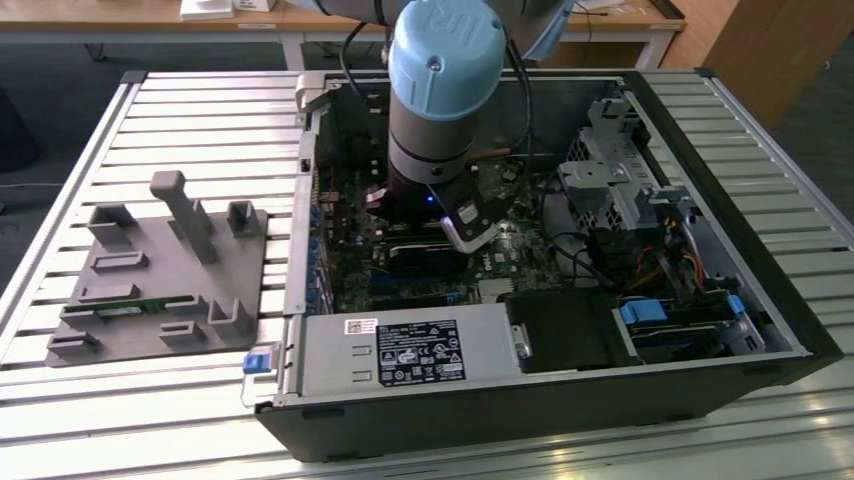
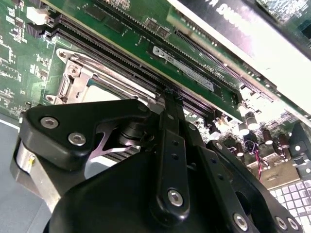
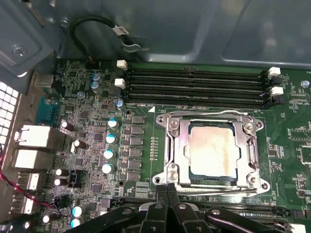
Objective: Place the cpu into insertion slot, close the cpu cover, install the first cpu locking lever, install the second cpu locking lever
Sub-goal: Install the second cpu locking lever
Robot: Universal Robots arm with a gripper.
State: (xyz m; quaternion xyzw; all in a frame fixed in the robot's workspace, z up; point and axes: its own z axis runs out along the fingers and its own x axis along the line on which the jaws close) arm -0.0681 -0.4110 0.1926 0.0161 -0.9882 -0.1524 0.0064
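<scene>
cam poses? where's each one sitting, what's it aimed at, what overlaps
Exterior view: off the arm, above, looking down into the open PC case; the arm's blue-grey wrist shows.
First wrist view: on the wrist, facing the cpu under the closed cpu cover; gripper fingertips together.
Second wrist view: wrist, low and oblique past the gripper.
Both wrist views share the cpu cover.

Robotics lab or test workshop. Open desktop computer case [image 1: 561, 300] lies on its side on slatted aluminium surface [image 1: 80, 160], motherboard [image 3: 97, 141] exposed. Industrial robot arm [image 1: 447, 90] with pale blue joint cap reaches down into case. Grey fixture plate [image 1: 160, 290] with upright holders sits toward surface's edge on exterior view's left. Behind surface's far edge: white-legged desk [image 1: 320, 25] with papers, wooden cabinet [image 1: 767, 50], dark carpeted floor [image 1: 80, 70].
</scene>
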